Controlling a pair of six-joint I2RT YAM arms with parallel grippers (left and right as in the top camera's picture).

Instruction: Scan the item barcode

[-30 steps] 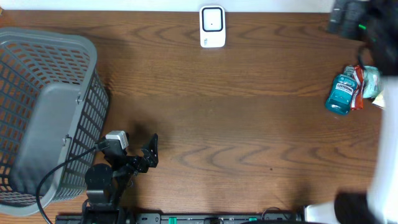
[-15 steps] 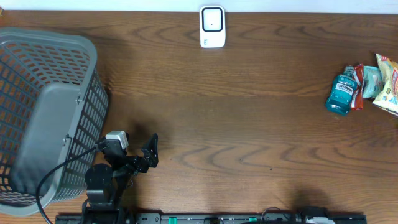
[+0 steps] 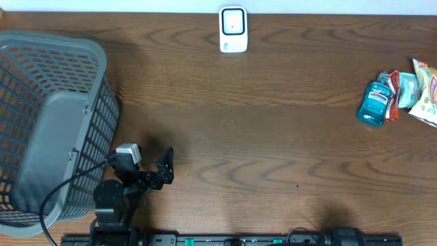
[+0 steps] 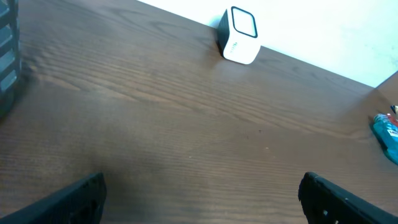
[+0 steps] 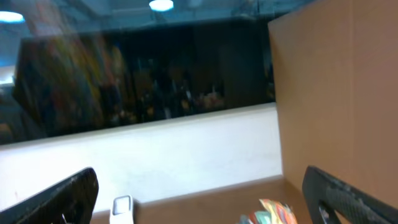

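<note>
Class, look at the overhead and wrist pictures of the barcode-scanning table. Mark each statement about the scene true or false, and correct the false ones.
1. The grey basket sits at the left end of the table. True.
2. The white scanner stands at the far edge of the table. True.
3. The blue mouthwash bottle lies inside the basket. False: it lies on the table at the right end, beside snack packets.
4. The left gripper is shut on the bottle. False: its fingers are open and hold nothing.
5. The scanner stands touching the bottle. False: they are far apart.
</note>
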